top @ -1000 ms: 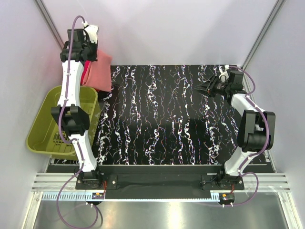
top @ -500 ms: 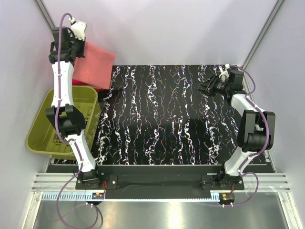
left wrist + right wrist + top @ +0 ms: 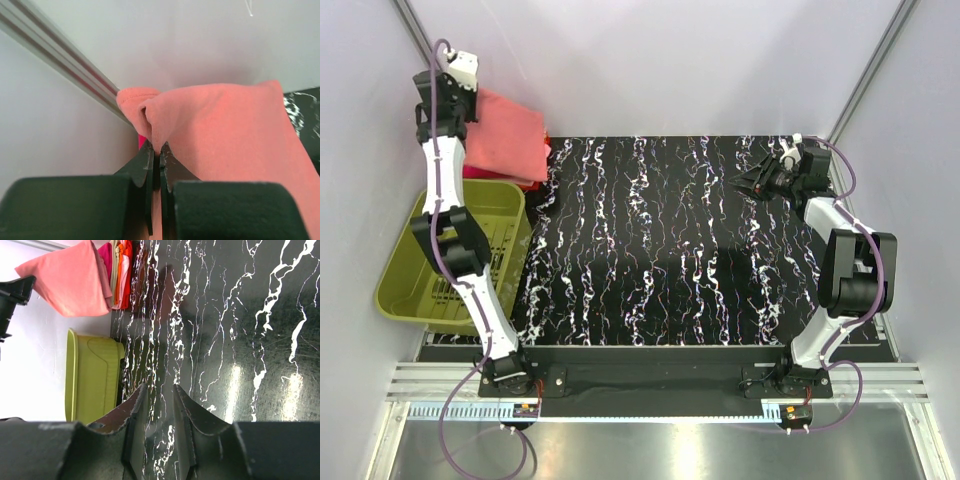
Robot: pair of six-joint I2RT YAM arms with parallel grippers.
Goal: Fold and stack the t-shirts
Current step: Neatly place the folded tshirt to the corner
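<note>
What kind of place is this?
Probably a lab robot cell: white enclosure walls, two arms bolted at a black marbled table, left gripper holding a salmon t-shirt near an olive basket.

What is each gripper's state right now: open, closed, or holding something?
Left gripper: closed, pinching the salmon t-shirt at its edge.
Right gripper: partly open, holding nothing.

Left wrist: the salmon t-shirt [image 3: 220, 135] runs off the lower and right edges, so I can't see its full extent. A magenta sliver [image 3: 141, 142] behind the left fingers [image 3: 145, 167] is too small to identify.
Top view: the left arm [image 3: 440, 190] covers part of the basket [image 3: 400, 285]. The folded pile [image 3: 485, 173] is mostly hidden under the shirt.
Right wrist: the top edge cuts that pile.
</note>
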